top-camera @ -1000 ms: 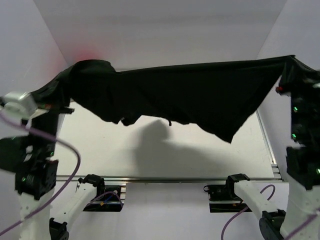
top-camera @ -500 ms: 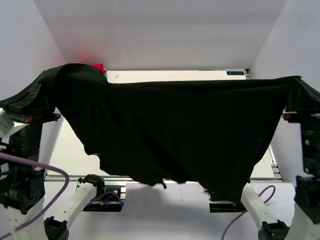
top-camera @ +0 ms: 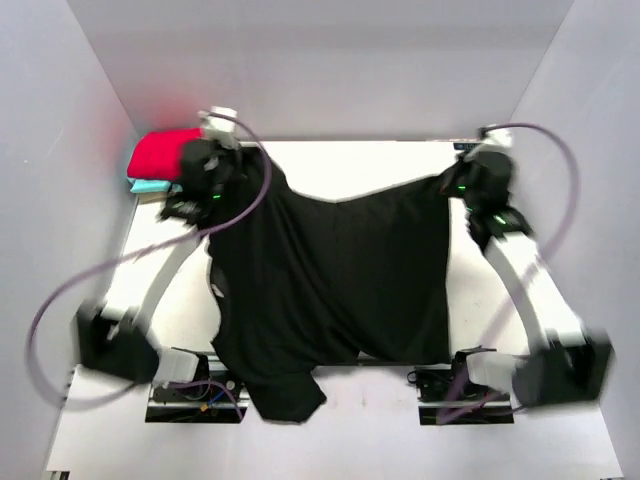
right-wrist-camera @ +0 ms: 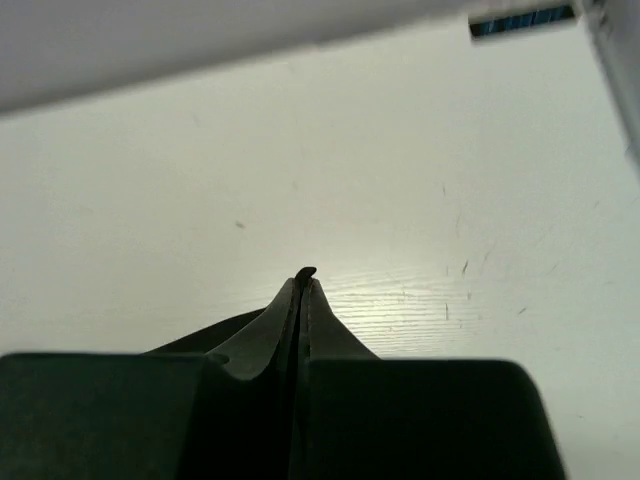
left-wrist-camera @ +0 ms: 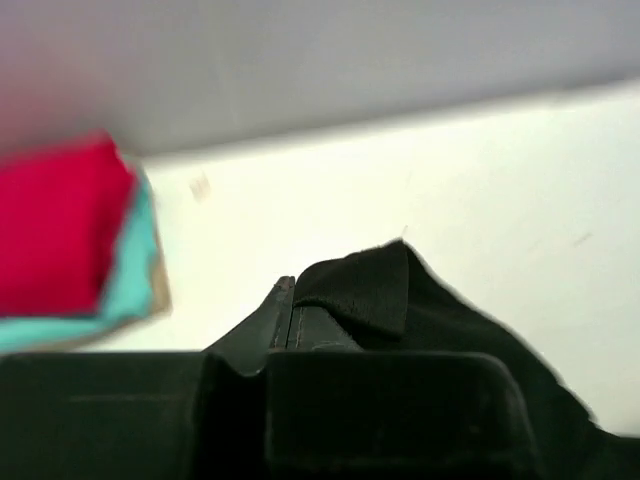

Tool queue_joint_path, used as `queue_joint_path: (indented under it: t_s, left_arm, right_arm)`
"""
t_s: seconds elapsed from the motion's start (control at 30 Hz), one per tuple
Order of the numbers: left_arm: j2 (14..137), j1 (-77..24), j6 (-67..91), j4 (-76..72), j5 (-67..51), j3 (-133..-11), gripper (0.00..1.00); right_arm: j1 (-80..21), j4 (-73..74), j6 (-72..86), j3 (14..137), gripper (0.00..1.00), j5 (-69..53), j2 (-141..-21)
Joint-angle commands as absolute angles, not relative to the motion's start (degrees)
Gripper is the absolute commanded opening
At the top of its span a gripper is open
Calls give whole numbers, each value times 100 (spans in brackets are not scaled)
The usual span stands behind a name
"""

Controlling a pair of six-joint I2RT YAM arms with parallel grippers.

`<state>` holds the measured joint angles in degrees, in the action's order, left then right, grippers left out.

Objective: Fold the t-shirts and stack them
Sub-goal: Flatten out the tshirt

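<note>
My left gripper (left-wrist-camera: 290,300) and right gripper (right-wrist-camera: 303,288) each clamp tight on a far corner of the black shirt (top-camera: 330,280), hanging open over the table (top-camera: 350,165), hem over its near edge; red shirt (top-camera: 160,155) in far-left corner.

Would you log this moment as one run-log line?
black t-shirt: hanging open over table | left gripper: shut on far-left corner | right gripper: shut on far-right corner

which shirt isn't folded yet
The black shirt: it hangs open from both grippers over the table, while the red shirt and teal shirt are small folded rectangles stacked at the far left corner.
</note>
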<state>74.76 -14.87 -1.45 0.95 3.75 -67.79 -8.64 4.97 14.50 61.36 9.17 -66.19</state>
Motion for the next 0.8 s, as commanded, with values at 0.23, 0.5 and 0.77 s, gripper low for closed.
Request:
queue_joint_path:
  t_s: [0.23, 0.5, 0.77]
  left_arm:
    - [12220, -1187, 236, 682, 853, -9820, 100]
    - [12104, -1187, 290, 545, 282, -10117, 100]
    - [10305, -1187, 861, 642, -815, -8054, 100]
  right_arm:
    - [-747, 1199, 1450, 9717, 77, 871, -11781]
    - [-747, 1459, 1345, 10021, 90, 1045, -11831]
    - [-765, 1740, 1731, 8142, 90, 467, -10417]
